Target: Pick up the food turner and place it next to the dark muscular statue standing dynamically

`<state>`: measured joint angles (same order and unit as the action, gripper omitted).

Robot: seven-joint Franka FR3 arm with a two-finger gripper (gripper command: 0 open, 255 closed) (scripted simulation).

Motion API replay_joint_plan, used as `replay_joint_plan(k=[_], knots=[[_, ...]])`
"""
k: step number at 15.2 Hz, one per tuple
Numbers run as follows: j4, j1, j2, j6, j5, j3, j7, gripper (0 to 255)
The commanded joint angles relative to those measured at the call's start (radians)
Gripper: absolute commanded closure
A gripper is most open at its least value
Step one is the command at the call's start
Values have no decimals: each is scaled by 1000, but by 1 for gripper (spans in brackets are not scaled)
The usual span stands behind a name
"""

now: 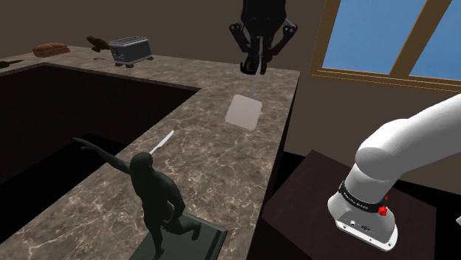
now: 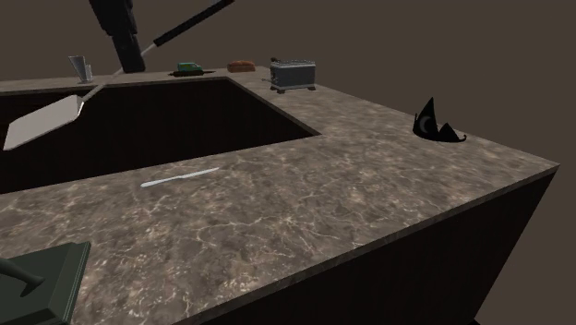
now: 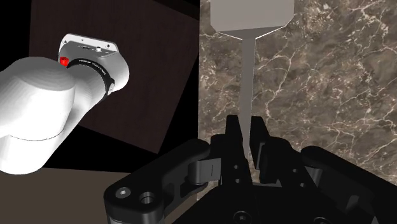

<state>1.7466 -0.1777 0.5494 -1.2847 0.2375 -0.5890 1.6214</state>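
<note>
The hand is clamped on the turner, its two fingers pressing the thin handle from either side. The turner hangs from the hand, its pale flat blade out beyond the fingertips, raised above the marbled worktop. The dark statue stands on its base on the same worktop, well apart from the hand. A slim pale utensil lies flat on the worktop between hand and statue, nearer the statue. A toaster sits well off to one side of the hand.
</note>
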Motion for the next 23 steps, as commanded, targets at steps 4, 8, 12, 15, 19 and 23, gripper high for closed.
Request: replay_joint_plan(k=[4, 8, 12, 15, 19, 23], knots=[[105, 13, 42, -65, 15, 5, -14, 255], [180, 22, 69, -114, 26, 3, -22, 255], [250, 31, 92, -163, 38, -1, -28, 255], [300, 37, 107, -199, 46, -6, -31, 255], [365, 45, 124, -248, 58, -15, -36, 255], [426, 52, 137, -297, 70, -25, -39, 255]])
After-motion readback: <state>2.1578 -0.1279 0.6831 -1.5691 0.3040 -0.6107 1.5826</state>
